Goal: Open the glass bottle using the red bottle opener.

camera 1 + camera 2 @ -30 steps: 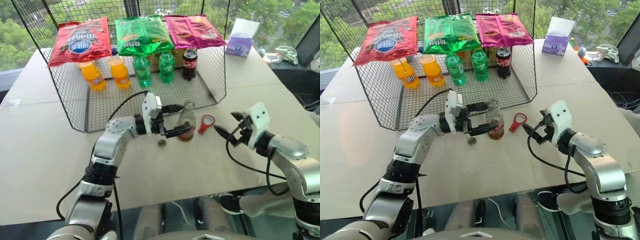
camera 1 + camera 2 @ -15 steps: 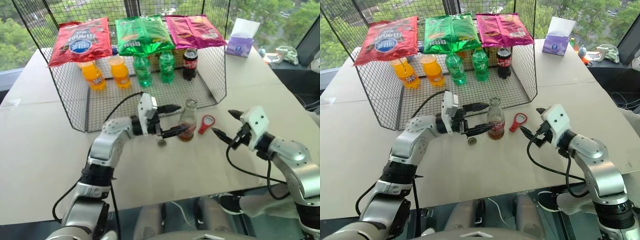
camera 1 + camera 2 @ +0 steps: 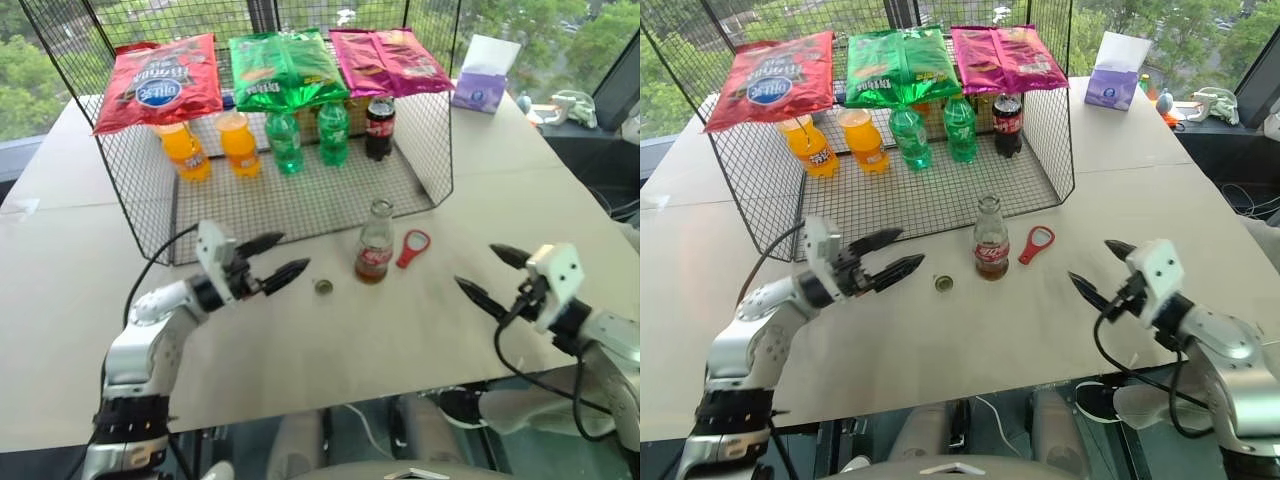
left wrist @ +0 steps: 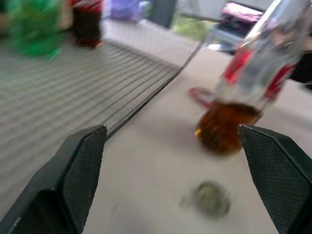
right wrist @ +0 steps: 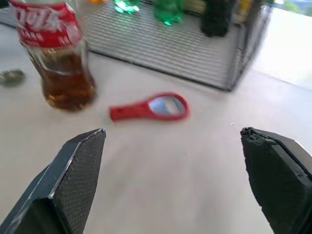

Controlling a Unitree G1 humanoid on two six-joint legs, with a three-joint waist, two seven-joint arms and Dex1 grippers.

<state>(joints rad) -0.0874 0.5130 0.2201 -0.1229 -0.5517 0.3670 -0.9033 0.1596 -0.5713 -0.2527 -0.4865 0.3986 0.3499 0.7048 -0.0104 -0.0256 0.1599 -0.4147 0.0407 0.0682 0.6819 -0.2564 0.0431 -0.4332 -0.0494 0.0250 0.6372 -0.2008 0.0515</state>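
Left eye view had both arms nearest the camera, low over the pale counter point(image 3: 330, 350). The left claw point(image 3: 272, 258) was spread wide with nothing in it, pointing toward the middle, and the right claw point(image 3: 492, 272) was spread and empty too, well apart from everything. A bit further in sat a loose bottle cap point(image 3: 324, 287), then the glass bottle point(image 3: 374, 243) standing upright with no cap on, dark cola in its lower part and a red label with white script I couldn't quite read. The red bottle opener point(image 3: 411, 247) lay flat just beside it on the right. Behind that, the wire cage point(image 3: 440, 150) held orange, green and dark soda bottles, with red, green and pink chip bags on top.
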